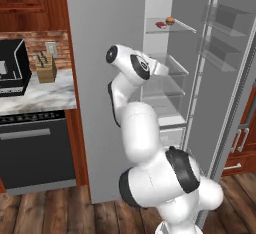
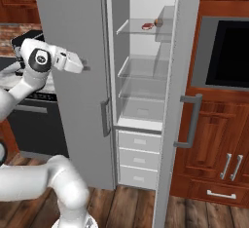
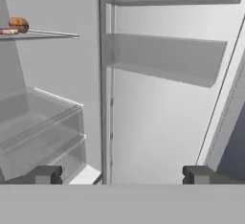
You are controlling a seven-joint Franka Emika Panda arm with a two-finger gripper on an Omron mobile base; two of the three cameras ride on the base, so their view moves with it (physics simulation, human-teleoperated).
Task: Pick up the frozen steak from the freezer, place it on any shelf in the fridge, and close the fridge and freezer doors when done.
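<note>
We found the frozen steak (image 1: pixel 161 25) lying on the top shelf (image 1: pixel 181 25) of the open compartment, touching or just beside the small orange-brown ball (image 1: pixel 170 21), so the carrying part of the job looked done and the doors were what remained. Our claw (image 3: pixel 122 174) was released and empty, its two fingertips (image 3: pixel 47 174) spread wide, hanging below that shelf and pointing past the door bins (image 3: pixel 167 60).

The open door (image 2: pixel 177 100) stood swung out to the right, with its bar handle (image 2: pixel 190 121) facing away from the arm. We judged the chief risk to be the arm's own position: the elbow (image 1: pixel 142 65) sat well back from the shelves, but a push on the door while any link was inside the opening would trap it or jar the glass. A clumsy withdrawal could also clip the shelf edge and send the steak or ball sliding off. The other door (image 2: pixel 73 76) appeared shut, though we could not be sure it was fully seated.
</note>
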